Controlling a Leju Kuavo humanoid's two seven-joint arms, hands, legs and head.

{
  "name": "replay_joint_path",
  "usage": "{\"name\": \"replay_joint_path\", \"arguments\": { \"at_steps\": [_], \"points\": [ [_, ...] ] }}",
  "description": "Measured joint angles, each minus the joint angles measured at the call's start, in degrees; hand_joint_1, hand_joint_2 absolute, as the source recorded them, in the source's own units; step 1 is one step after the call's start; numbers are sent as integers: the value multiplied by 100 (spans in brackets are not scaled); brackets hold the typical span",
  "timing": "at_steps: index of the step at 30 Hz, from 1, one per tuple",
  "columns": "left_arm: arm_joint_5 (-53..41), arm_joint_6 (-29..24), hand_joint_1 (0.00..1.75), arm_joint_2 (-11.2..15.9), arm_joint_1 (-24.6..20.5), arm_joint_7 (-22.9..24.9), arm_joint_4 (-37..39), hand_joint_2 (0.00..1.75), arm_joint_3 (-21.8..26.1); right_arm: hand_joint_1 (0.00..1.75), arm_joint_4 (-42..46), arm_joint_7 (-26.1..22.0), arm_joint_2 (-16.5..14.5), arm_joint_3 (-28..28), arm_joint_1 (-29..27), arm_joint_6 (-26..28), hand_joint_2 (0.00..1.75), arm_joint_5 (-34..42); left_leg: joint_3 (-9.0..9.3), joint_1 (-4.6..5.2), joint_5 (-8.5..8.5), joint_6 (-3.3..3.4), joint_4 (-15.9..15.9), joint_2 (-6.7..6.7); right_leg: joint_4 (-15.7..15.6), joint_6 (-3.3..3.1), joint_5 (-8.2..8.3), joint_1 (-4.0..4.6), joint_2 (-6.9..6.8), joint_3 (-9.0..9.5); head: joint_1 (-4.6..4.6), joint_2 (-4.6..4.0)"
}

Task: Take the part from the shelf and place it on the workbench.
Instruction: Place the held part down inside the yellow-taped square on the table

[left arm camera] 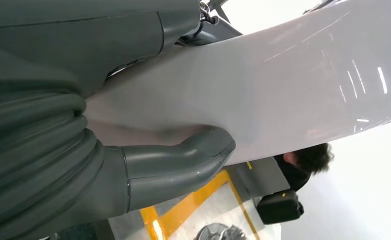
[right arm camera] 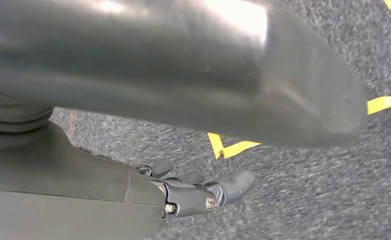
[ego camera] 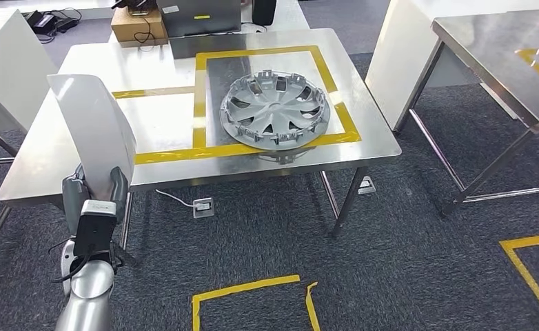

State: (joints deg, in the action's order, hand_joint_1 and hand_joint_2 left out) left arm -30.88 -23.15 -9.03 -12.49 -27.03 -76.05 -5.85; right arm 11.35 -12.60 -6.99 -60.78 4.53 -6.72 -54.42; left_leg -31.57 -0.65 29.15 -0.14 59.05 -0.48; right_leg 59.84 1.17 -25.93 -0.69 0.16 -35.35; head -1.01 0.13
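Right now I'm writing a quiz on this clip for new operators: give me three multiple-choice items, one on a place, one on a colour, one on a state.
1. Where does the wheel cover lie?
A. On the carpet
B. On the steel workbench, inside the taped square
C. On the cardboard box

2. What colour is the tape marking the workbench?
A. Yellow
B. Red
C. Blue

3. What is the left hand doing?
A. Hanging with nothing in it
B. Pressing on the wheel cover
C. Holding the white curved panel

Answers: 1 B, the cover sits within the tape outline on the tabletop. 2 A, the strips are yellow. 3 C, the left wrist view shows the thumb pressed against the panel.
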Motion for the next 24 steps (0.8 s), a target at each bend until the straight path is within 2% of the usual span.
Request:
{"name": "replay_joint_path", "arguments": {
  "at_steps": [3, 5, 6, 8, 9, 10, 11, 12, 13, 14, 15, 16, 18, 20, 21, 23, 24],
  "points": [
    [-4, 0, 175, -1, -2, -2, -6, 175, 1, 0, -1, 13, -1, -1, 2, -23, 0, -3, 36, -1, 43, -105, -29, 0, -76, -118, -65, 15, 8, 53, 10, 0],
    [-5, -1, 175, -1, -20, -4, -15, 175, 1, 0, -1, 20, 1, -2, -1, -24, 0, -8, -35, -12, 158, -163, 177, 9, -115, -208, -92, -2, 6, 136, 27, 0],
    [-5, -1, 175, 0, -31, -4, -17, 175, 1, 0, -1, 35, 3, -2, 1, -20, 0, -13, -178, -15, 273, -181, 463, 14, -128, -248, -114, -5, 3, 181, 35, 0],
    [-5, 4, 175, 0, -42, -2, -4, 175, 1, 0, -1, 75, 5, -2, 11, -13, 0, -20, -647, -14, 520, -199, 1257, 19, -130, -299, -176, 8, 2, 251, 43, 0],
    [-5, 9, 175, 0, -39, -1, 6, 175, 1, 0, -1, 96, 6, -2, 14, -10, 0, -20, -857, -14, 553, -200, 1551, 19, -130, -309, -210, 18, 6, 288, 44, 0],
    [-5, 13, 175, 0, -37, 1, 15, 175, 1, 0, -1, 108, 5, -3, 13, -10, 0, -20, -972, -13, 464, -192, 1633, 19, -129, -311, -247, 26, 13, 333, 44, 0],
    [-5, 14, 175, 1, -39, 1, 22, 175, 1, 0, -1, 114, 4, -3, 10, -11, 0, -20, -970, -10, 262, -174, 1483, 19, -128, -307, -288, 32, 20, 388, 44, 0],
    [-5, 15, 175, 2, -44, 2, 25, 175, 1, 0, -1, 120, 2, -4, 7, -15, 0, -21, -870, -5, -5, -148, 1156, 19, -127, -300, -330, 36, 25, 447, 45, 0],
    [-5, 16, 175, 3, -50, 0, 26, 175, 1, 0, -1, 120, -1, -4, 4, -20, 0, -23, -722, 7, -239, -113, 768, 19, -125, -282, -377, 43, 29, 498, 43, 0],
    [-5, 17, 175, 4, -56, -1, 25, 175, 1, 0, -1, 121, -3, -4, 6, -24, 0, -26, -572, 20, -377, -83, 424, 20, -118, -256, -423, 53, 33, 532, 44, 0],
    [-7, 22, 175, 3, -60, -2, 25, 175, 0, 0, -1, 121, -4, -4, 11, -28, 0, -30, -471, 31, -425, -54, 206, 20, -118, -226, -459, 60, 34, 549, 40, 0],
    [-13, 27, 175, 2, -61, -4, 25, 175, 0, 0, -1, 123, -5, -4, 16, -31, 0, -34, -414, 44, -400, -25, 101, 16, -126, -191, -487, 64, 34, 556, 35, 0],
    [-32, 38, 175, 1, -60, -4, 14, 175, 3, 0, -1, 127, -4, -4, 27, -36, 0, -43, -382, 38, -350, 32, 53, 4, -154, -123, -525, 62, 27, 585, 26, 0],
    [-46, 39, 175, 3, -65, -6, -10, 175, 6, 0, -1, 127, -6, -4, 34, -39, 0, -51, -323, 13, -326, 96, 4, 0, 10, -56, -628, 58, 18, 536, 14, 0],
    [-49, 39, 175, 2, -65, -6, -21, 175, 6, 0, -1, 127, -9, -4, 37, -40, 0, -53, -290, -2, -311, 123, -15, 5, 266, -27, -740, 47, 15, 403, 5, 0],
    [-52, 39, 175, 7, -55, -5, -27, 175, 6, 0, -2, 139, -17, -4, 36, -44, 0, -61, -246, 1, -261, 154, -20, 16, 1035, 15, -1006, 26, 11, -70, -7, 0],
    [-53, 39, 175, 10, -42, -4, -27, 175, 6, 0, -2, 151, -20, -4, 28, -45, 0, -65, -221, 2, -231, 157, -18, 16, 1359, 29, -1061, 16, 10, -307, -9, 0]
  ]
}}
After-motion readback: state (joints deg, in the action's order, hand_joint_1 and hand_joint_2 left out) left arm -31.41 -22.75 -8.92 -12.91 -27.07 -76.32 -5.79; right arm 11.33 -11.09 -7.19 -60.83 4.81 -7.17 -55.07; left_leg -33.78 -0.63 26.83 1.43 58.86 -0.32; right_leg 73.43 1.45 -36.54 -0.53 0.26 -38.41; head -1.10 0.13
